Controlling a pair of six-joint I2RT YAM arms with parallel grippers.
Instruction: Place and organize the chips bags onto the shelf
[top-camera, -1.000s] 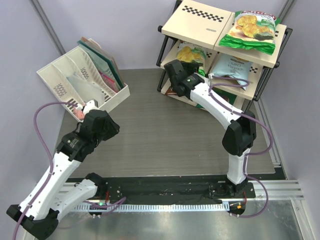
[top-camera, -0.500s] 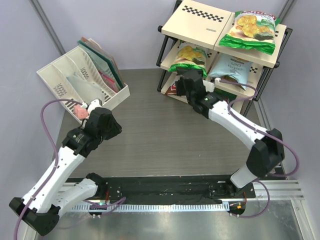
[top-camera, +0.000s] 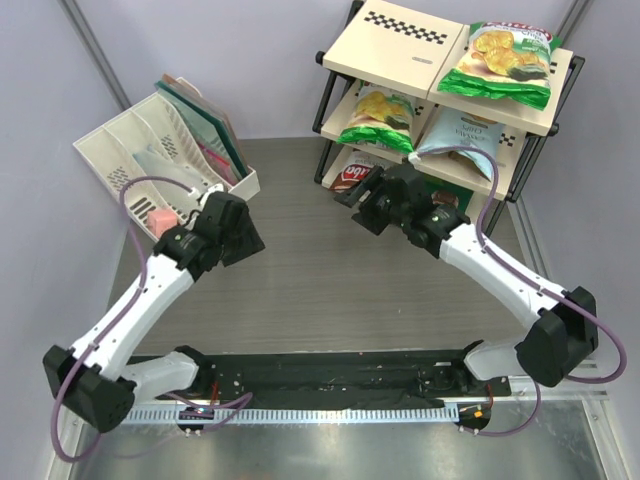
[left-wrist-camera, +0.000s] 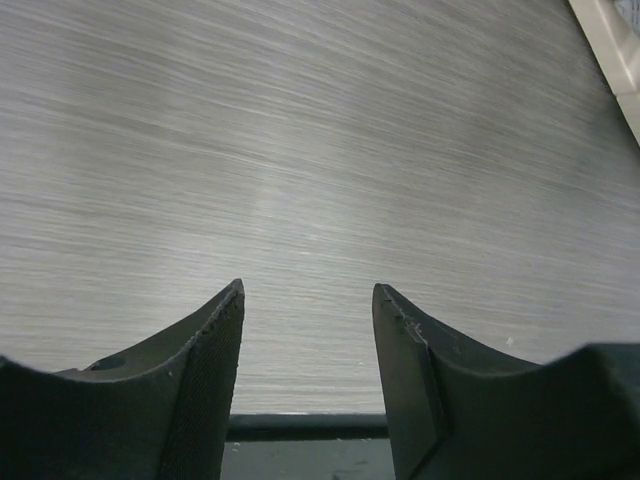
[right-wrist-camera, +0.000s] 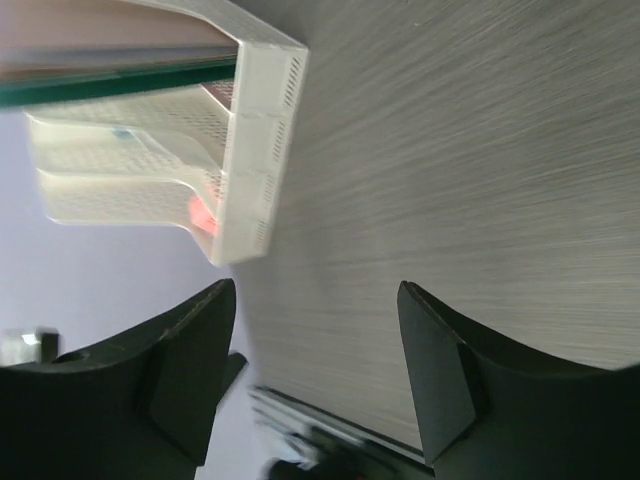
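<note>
You have the grey table (top-camera: 320, 280) under everything, with the shelf (top-camera: 400, 45) at its far right and a white slotted organizer (top-camera: 130, 150) at its far left. All five chips bags are on the shelf. One green-and-white bag (top-camera: 500, 60) lies on the top board. A second green-and-white bag (top-camera: 378, 115) and the light blue bag (top-camera: 460, 132) sit side by side on the middle tier. The dark brown bag (top-camera: 352, 172) and a dark green bag are on the bottom tier. Your left end effector (left-wrist-camera: 308, 295) hangs over bare table, fingers spread and empty. Your right end effector (right-wrist-camera: 315, 290), near the shelf's lower front, is likewise spread and empty.
</note>
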